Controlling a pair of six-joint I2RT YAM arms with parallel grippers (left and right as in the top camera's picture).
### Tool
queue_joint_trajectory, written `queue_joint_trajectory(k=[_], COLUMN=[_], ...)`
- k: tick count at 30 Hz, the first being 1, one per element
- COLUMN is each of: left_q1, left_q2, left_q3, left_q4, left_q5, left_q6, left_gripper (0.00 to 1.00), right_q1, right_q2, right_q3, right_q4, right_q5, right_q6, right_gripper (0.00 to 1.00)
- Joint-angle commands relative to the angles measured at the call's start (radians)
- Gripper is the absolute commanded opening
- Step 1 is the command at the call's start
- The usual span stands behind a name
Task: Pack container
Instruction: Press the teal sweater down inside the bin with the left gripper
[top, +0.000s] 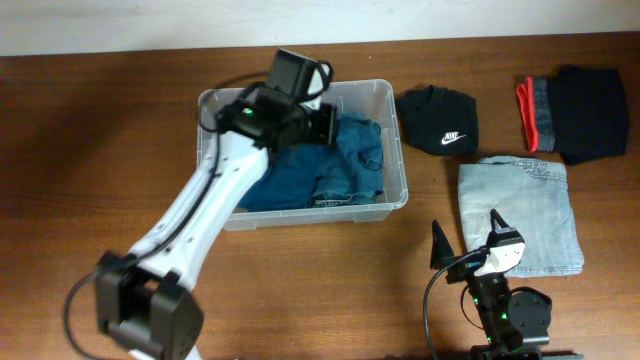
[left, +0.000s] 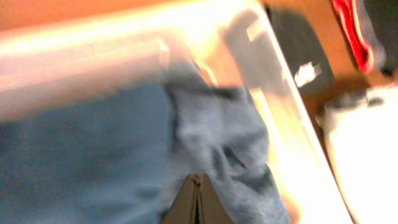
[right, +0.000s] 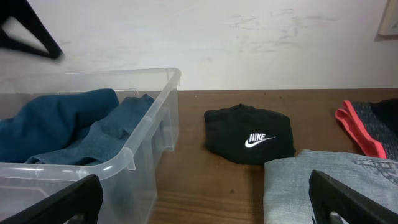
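A lab-style robot bench: a brown wooden table (top: 100, 150) against a plain white wall (right: 249, 37)

On my bench (top: 100, 120), the container (top: 398, 150) sits centre-left with denim clothes (top: 345, 165) piled in it. My left tool (top: 325, 125) is right over them. Just right of it lies the logo garment (top: 440, 125), and further right a rolled garment (top: 575, 112). In front of those are folded jeans (top: 520, 215), with my right tool (top: 466, 228) at their left edge.

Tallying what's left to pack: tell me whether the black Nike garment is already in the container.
No. The black Nike garment lies on the table beside the container, outside its rim.
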Motion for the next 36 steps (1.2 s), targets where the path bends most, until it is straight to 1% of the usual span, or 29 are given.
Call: queue_joint_trajectory(k=[1,6,10,14,19,25,30,32,36], left_q1=[0.030,0.073,0.082,0.079,0.080,0.085,0.097,0.098,0.095], left_q2=[-0.034,0.028,0.131,0.237,0.324,0.309,0.232,0.187,0.086], left_q3=[0.013,0.008,0.007,0.007,0.007,0.028,0.058,0.058,0.058], left_q4=[-0.031,-0.113,-0.132,-0.135,-0.142,-0.143,-0.179,-0.185,-0.227], left_q5=[-0.221,-0.227,-0.126,0.010,0.161,0.167,0.157,0.132,0.018], left_q6=[0.018,0.018,0.018,0.018,0.018,0.018,0.019,0.019,0.018], left_gripper=[0.02,0.01,0.01,0.01,0.01,0.01,0.01,0.00,0.01], right_q1=[-0.006,-0.006,-0.006,-0.006,-0.006,-0.006,-0.006,-0.006,-0.006], right_q2=[-0.008,-0.008,-0.008,-0.008,-0.008,-0.008,-0.008,-0.008,-0.008], right_q3=[-0.007,-0.007,-0.007,-0.007,-0.007,-0.007,-0.007,-0.007,-0.007], right_q4=[-0.004,-0.004,-0.004,-0.004,-0.003,-0.004,-0.004,-0.004,-0.003], right_q5=[0.010,0.009,0.010,0.009,0.010,0.010,0.009,0.009,0.009], right_q6=[-0.008,-0.008,-0.008,-0.008,-0.008,-0.008,-0.008,-0.008,-0.008], right_gripper=[0.99,0.98,0.98,0.98,0.98,0.98,0.98,0.98,0.98])
